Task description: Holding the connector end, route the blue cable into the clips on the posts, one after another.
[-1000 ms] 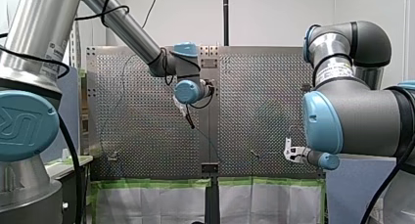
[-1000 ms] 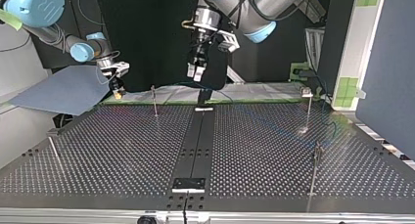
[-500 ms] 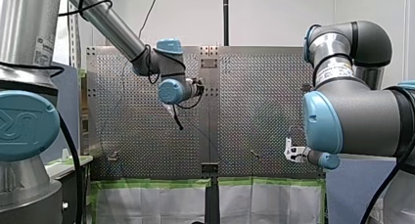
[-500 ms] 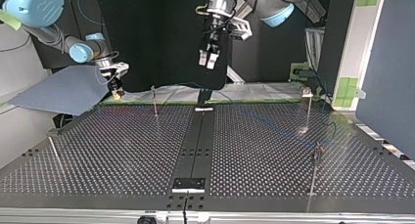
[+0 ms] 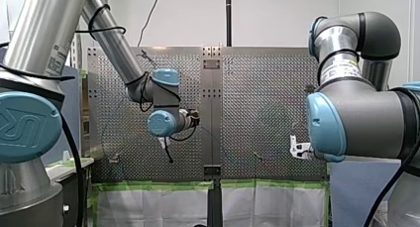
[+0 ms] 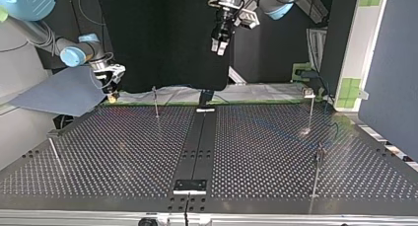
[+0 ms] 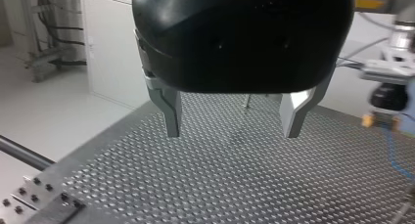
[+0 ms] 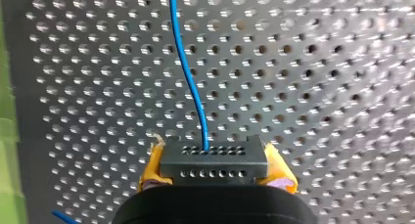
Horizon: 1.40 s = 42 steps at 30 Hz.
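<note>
the black connector block (image 8: pixel 213 158) is clamped by the yellow-padded right gripper (image 8: pixel 215 171), the left gripper (image 7: pixel 232 128) spread empty; slack in the thin blue cable (image 8: pixel 188 72) over the perforated table (image 8: pixel 318 87) could be snagged.

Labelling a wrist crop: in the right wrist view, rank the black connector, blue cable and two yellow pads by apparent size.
1. black connector: largest by area.
2. blue cable: longer but thin.
3. yellow pads: small slivers either side; the two look alike.
</note>
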Motion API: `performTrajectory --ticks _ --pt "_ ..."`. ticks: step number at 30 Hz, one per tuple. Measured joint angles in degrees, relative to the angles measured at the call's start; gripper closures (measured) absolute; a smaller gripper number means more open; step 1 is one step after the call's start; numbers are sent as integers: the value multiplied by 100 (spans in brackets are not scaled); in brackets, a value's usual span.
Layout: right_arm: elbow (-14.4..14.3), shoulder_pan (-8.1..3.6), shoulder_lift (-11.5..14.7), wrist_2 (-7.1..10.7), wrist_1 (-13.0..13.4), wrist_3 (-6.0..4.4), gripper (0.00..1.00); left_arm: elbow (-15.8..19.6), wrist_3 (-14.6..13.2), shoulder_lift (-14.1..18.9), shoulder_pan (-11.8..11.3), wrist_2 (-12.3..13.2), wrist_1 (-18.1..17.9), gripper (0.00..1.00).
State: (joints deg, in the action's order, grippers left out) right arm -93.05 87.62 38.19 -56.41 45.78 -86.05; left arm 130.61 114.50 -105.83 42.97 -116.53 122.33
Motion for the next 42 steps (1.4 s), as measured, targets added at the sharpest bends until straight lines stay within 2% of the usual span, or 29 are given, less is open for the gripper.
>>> performTrajectory --ticks 7,9,12,15,20,30,42 --pt "-8 40 414 39 -416 405 100 397 -88 -127 -5 71 -101 0" --pt "-12 68 542 45 -546 480 100 536 -149 -131 -5 79 -100 0" --pt "-42 107 698 51 -702 533 100 734 -254 -132 -1 96 -104 0" --pt "-82 127 839 30 -868 508 100 920 -354 -133 0 116 -108 0" --pt "-111 102 934 -109 -1052 375 100 1211 -421 -134 -3 292 -189 0" --pt "-121 162 944 -162 -952 233 100 1296 -499 -134 -6 335 -192 0" --pt "-123 164 941 -160 -922 218 100 1298 -508 -133 -6 320 -191 0"
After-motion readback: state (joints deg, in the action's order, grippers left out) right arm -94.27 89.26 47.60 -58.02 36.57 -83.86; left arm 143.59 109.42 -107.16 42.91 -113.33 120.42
